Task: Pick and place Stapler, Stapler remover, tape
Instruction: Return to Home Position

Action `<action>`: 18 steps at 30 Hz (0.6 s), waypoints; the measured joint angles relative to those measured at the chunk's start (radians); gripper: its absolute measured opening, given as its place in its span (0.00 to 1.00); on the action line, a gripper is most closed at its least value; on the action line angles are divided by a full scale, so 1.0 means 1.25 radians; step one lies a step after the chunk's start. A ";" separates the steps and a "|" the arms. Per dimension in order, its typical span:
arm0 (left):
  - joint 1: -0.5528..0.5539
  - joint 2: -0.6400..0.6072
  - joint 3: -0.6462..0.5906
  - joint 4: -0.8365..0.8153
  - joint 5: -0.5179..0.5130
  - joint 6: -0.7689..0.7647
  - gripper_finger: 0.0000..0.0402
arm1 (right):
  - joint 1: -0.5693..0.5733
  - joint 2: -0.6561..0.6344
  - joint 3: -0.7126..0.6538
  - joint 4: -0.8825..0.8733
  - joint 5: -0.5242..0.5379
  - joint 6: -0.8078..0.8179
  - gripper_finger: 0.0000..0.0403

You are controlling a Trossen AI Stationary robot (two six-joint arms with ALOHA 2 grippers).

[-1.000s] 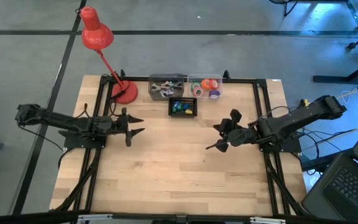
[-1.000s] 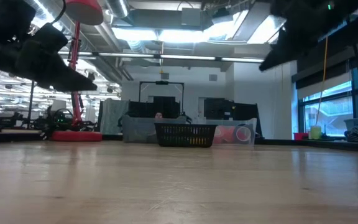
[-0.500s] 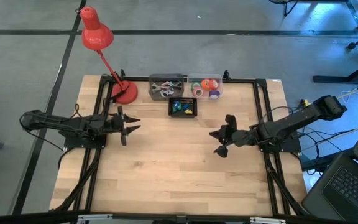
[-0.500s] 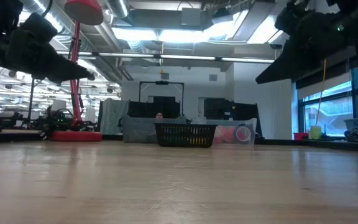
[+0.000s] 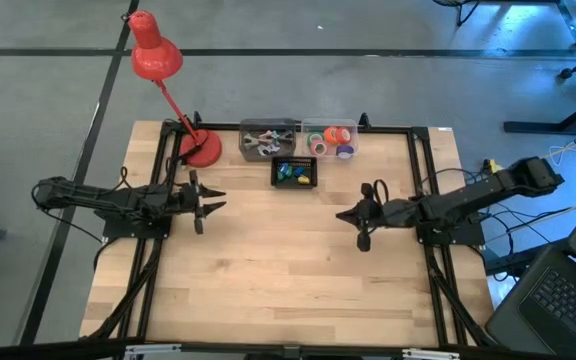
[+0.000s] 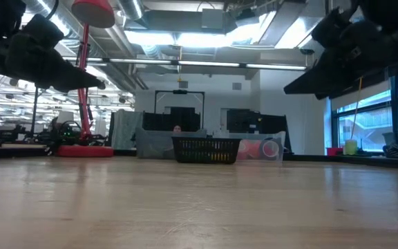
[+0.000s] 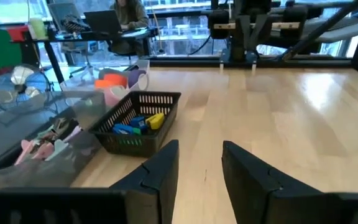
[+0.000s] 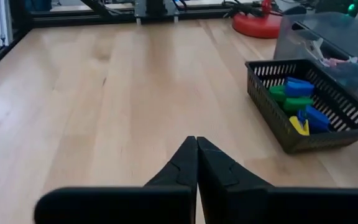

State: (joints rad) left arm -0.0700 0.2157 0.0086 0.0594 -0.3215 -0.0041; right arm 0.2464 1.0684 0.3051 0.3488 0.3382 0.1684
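Small blue, green and yellow staplers lie in a black mesh basket at the table's far middle. Behind it, a clear box holds claw-like stapler removers, and a second clear box holds the tape rolls, orange, green and purple. My left gripper hovers open at the left of the table, pointing right, with nothing between its fingers. My right gripper hovers shut and empty right of the middle, pointing left, with the basket off to one side of it.
A red desk lamp stands on its round base at the far left corner, beside the clear boxes. Black frame rails run along the table's sides. Bare wooden tabletop stretches between the two grippers and toward the near edge.
My left gripper's fingers have drawn closer together but still stand apart. My right gripper has sunk toward the table and tipped, staying right of the middle. The basket and boxes have not moved.
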 joint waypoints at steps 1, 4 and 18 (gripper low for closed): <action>0.000 0.000 0.000 0.004 -0.005 -0.017 0.29 | -0.017 0.000 -0.004 0.003 -0.018 -0.006 0.00; 0.000 0.008 0.000 0.072 -0.199 -0.152 0.28 | -0.069 0.000 -0.015 0.035 -0.087 -0.017 0.00; 0.000 0.008 0.000 0.160 -0.561 -0.269 0.28 | -0.246 -0.006 -0.040 0.104 -0.331 -0.148 0.00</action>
State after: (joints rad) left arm -0.0696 0.2260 0.0086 0.2593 -1.0227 -0.3398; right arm -0.0612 1.0611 0.2554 0.4786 -0.0757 -0.0170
